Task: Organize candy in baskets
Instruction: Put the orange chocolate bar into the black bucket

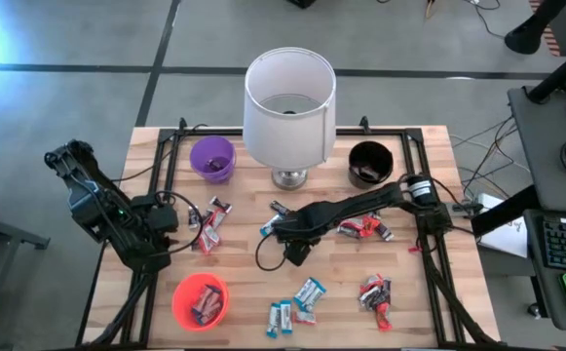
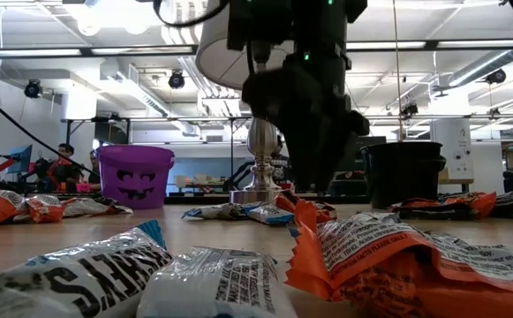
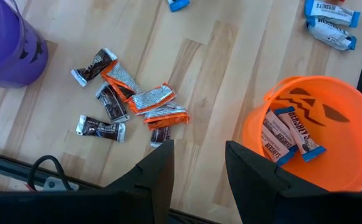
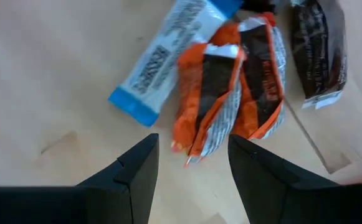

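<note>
Near the table's middle, the right gripper hovered with jaws spread, empty, over an orange-wrapped candy bar; it should descend straddling only that wrapper.

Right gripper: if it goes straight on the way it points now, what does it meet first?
Probably the orange-wrapped candy lying just ahead of the open right gripper on the table, beside a blue-and-white bar; depth is unclear.

- the whole table is seen from straight above.
- it is viewed level from its surface, close behind candy.
- the orange basket is overlooked from the left wrist.
- wrappers are seen closely from the right wrist.
- the lamp is shared by high and low views.
</note>
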